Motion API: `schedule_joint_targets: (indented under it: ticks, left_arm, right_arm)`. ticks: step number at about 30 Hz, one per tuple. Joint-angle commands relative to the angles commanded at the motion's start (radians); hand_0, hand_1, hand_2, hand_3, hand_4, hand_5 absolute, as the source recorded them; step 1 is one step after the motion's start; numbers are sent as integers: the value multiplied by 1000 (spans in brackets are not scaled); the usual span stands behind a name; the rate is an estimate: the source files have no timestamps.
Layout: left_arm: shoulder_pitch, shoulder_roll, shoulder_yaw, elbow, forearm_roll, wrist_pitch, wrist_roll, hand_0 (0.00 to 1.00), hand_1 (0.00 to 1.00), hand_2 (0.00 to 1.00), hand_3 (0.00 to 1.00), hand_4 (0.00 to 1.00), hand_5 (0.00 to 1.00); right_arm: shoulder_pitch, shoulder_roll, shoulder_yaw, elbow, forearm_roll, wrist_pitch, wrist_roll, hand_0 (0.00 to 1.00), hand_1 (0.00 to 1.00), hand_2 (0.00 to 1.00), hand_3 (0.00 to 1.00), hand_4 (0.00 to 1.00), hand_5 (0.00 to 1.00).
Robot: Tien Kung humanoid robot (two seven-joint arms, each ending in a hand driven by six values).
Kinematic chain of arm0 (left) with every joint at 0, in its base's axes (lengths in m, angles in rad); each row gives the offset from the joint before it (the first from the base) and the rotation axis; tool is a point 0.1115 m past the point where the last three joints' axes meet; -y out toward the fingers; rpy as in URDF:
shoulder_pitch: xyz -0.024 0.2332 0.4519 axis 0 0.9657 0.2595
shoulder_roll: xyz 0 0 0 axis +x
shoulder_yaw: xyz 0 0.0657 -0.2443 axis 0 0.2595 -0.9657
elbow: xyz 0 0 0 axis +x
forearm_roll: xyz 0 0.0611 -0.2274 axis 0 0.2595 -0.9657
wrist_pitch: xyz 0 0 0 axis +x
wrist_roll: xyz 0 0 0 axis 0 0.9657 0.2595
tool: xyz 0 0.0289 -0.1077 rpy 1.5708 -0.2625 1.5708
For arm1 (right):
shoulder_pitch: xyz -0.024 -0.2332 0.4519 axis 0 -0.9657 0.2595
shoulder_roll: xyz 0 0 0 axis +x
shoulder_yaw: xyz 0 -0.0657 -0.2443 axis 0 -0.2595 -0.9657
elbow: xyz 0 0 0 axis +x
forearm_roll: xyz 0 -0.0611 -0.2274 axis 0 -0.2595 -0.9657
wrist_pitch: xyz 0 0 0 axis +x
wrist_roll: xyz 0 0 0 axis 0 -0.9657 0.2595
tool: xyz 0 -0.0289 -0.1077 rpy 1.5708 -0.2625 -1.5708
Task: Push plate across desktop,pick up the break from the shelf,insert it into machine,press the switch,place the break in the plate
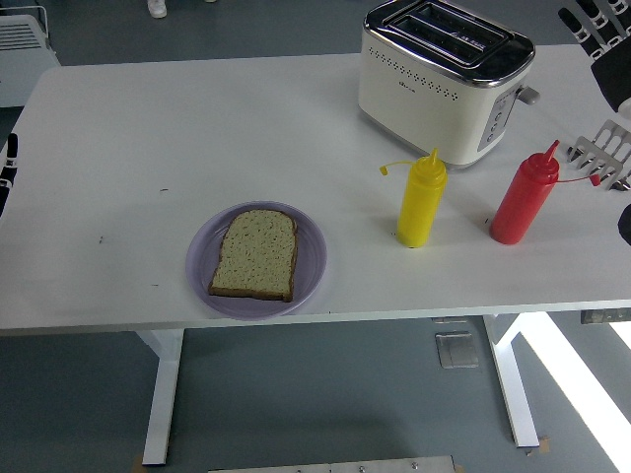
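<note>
At the far left edge, only a sliver of the left hand (pixel 9 163) shows beside the white surface (pixel 197 128); its fingers cannot be made out, so whether it is spread or curled cannot be told. It holds nothing that can be seen.

To the right of that hand, well apart from it and nearer the surface's front edge, lies the lilac plate (pixel 311 258). The slice of bread (pixel 255 254) lies flat inside the plate, crust to the outside, well away from either hand.

Further right stands the yellow squeeze bottle (pixel 421 200), upright, with its small cap hanging off to its left. Behind it, toward the far edge, sits the cream toaster (pixel 434 99) with its two chrome-rimmed slots on top and its lever on the right end. No bread shows in the slots.

Right of the yellow bottle stands the red squeeze bottle (pixel 524 197), upright, near the toaster's front right corner. Just beside it, at the right edge, part of a silver wire rack (pixel 603 158) shows, seemingly bare as far as it can be seen.

At the top right corner the right hand (pixel 595 25) is partly in view, above and behind the rack, with black fingers spread apart and nothing between them. The bread and plate lie far off to its left, across the surface, with the toaster and both bottles between
</note>
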Motion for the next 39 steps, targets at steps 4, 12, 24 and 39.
schedule_joint_targets:
  ticks: [4,12,24,39]
  left_arm:
    - [1,-1,5,-6,-3,-8,21,761,698,650,669,654,998]
    - [0,-6,2,12,-51,-14,40,761,698,650,668,656,998]
    - [4,-12,-5,15,-81,-16,48,761,695,647,668,657,998]
    - [5,-13,-4,17,-85,-17,51,762,694,648,668,656,998]
  right_arm:
    - [-49,18,25,-5,8,8,11,732,682,649,623,651,295]
    - [-121,53,58,-3,32,40,1,736,682,652,627,650,297]
    - [-190,89,104,-5,58,78,-21,757,699,676,649,677,388]
    - [-199,95,110,-10,58,80,-24,760,696,672,645,671,388]
